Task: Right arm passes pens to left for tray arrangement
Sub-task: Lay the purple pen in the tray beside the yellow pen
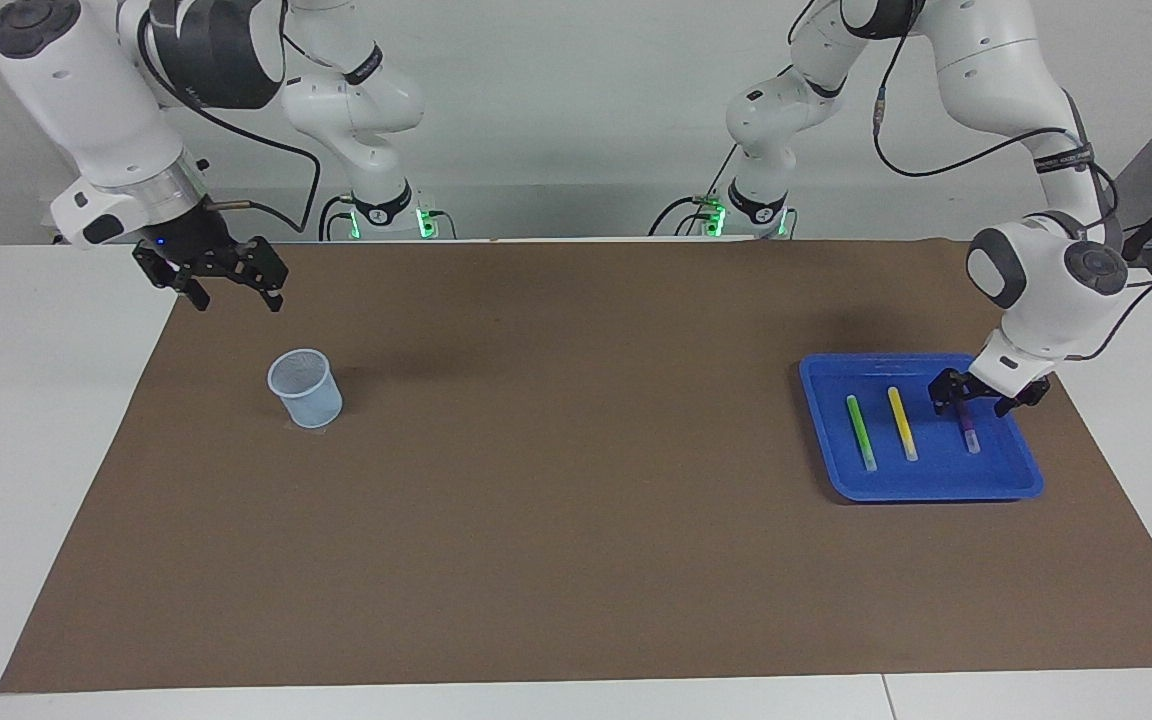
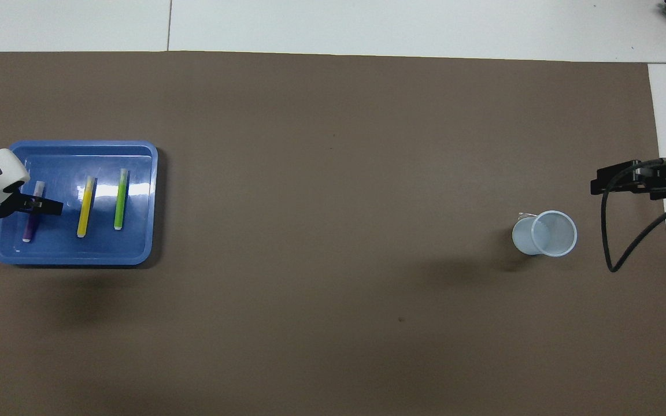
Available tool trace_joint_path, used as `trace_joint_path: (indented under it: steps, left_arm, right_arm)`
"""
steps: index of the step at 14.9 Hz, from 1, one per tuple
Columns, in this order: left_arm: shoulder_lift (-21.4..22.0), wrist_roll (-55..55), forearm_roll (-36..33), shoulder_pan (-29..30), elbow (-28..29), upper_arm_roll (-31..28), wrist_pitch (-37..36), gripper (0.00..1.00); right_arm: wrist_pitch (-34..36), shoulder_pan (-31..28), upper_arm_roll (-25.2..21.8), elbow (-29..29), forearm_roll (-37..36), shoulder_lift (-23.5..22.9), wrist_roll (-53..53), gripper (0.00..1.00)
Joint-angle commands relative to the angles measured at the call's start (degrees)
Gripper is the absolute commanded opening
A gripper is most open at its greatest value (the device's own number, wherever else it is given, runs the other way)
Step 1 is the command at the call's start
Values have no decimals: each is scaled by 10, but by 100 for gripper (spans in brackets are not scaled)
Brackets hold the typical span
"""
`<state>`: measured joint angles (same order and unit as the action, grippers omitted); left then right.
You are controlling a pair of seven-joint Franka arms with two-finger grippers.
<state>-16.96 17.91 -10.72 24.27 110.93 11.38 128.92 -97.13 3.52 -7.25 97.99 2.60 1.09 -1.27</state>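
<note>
1. my left gripper point(image 1: 981, 400) hangs low over the blue tray point(image 1: 826, 440), right above the purple pen point(image 1: 967, 433); its fingers stand spread with nothing between them, and the pen lies flat on the tray floor, not held.
2. my right gripper point(image 1: 228, 290) is up in the air over the edge of the brown mat point(image 1: 556, 520) at the right arm's end of the table, fingers spread and empty; that arm waits.
3. all three pens lie in the tray at the left arm's end, side by side and apart from one another: the green pen point(image 1: 860, 432) toward the middle of the table, the yellow pen point(image 1: 902, 423) between, the purple one toward the tray's outer rim.
4. the pale mesh cup point(image 1: 305, 388) stands upright on the mat near my right gripper and looks empty, so i judge the arranging is about done.
5. handling, as i judge it: the pens are light, stiff and smooth. a round barrel will likely roll on the slick tray floor if i nudge it, and it may swing in the fingers if i pinch it near an end.
6. if i had to take one again, i would close across the barrel near its middle, fingers square to its length, with a gentle squeeze.
7. the purple pen lies close to the rim, so i would come straight down to keep a finger clear of the wall.
</note>
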Motion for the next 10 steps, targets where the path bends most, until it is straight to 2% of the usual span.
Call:
trace_joint_path:
  steps: [1, 6, 10]
  left_arm:
    - [18, -23, 15, -9, -33, 3, -60, 100]
    - [64, -147, 30, -70, -72, 4, -153, 100]
    - [76, -197, 75, -99, -147, 7, -255, 100]
  right_arm:
    - [0, 2, 1, 15, -3, 11, 0, 100]
    - [0, 1, 0, 11, -3, 13, 0, 100]
    - [1, 3, 1, 11, -2, 13, 0, 100]
